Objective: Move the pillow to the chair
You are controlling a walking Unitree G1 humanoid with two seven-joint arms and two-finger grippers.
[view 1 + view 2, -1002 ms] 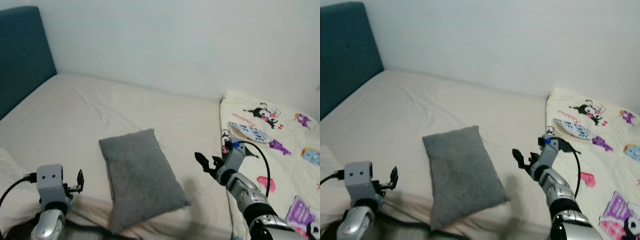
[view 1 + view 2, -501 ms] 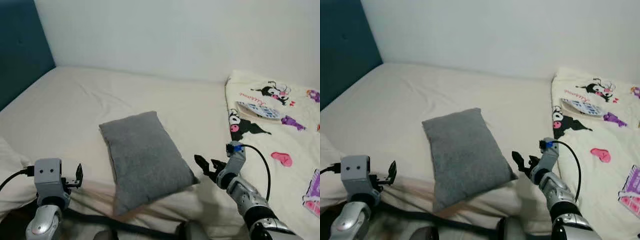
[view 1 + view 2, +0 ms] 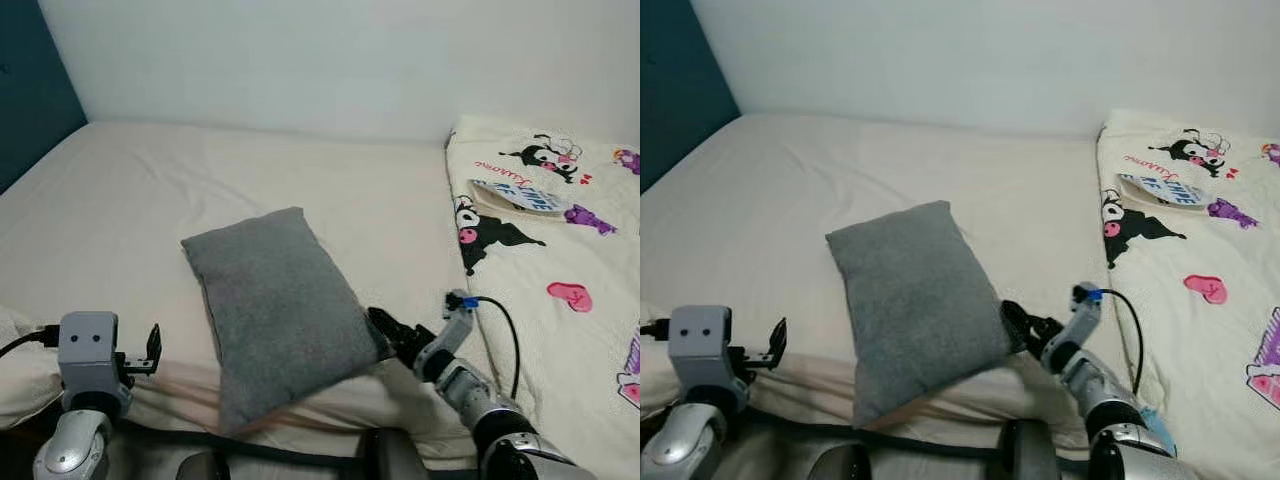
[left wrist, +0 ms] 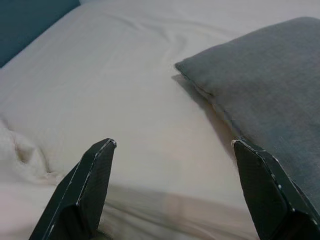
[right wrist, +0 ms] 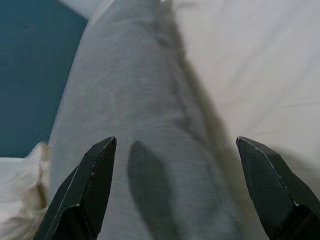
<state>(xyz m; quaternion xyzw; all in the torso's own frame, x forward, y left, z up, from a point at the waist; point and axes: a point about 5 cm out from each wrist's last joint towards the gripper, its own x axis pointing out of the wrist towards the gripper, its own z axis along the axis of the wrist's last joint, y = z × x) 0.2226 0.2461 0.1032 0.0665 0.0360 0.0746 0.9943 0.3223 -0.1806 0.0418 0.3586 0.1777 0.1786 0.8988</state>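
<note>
A grey rectangular pillow [image 3: 275, 305] lies flat on the cream bed [image 3: 200, 180], near its front edge. My right gripper [image 3: 388, 332] is open at the pillow's right edge, its black fingers right by the fabric; in the right wrist view the pillow [image 5: 145, 135] spreads between the fingertips [image 5: 87, 185]. My left gripper [image 3: 152, 345] is open and low at the front left, a short way left of the pillow. Through the left wrist camera the pillow's corner [image 4: 260, 95] lies ahead and to one side.
A cream blanket with cartoon prints [image 3: 550, 230] covers the bed's right side. A teal headboard [image 3: 30, 100] stands at the far left and a white wall [image 3: 350, 50] runs behind the bed. A crumpled white sheet [image 3: 20, 350] lies at the front left.
The camera has drawn closer to the bed. My right gripper has gone left and now reaches the pillow's right edge. The left gripper has come down a little.
</note>
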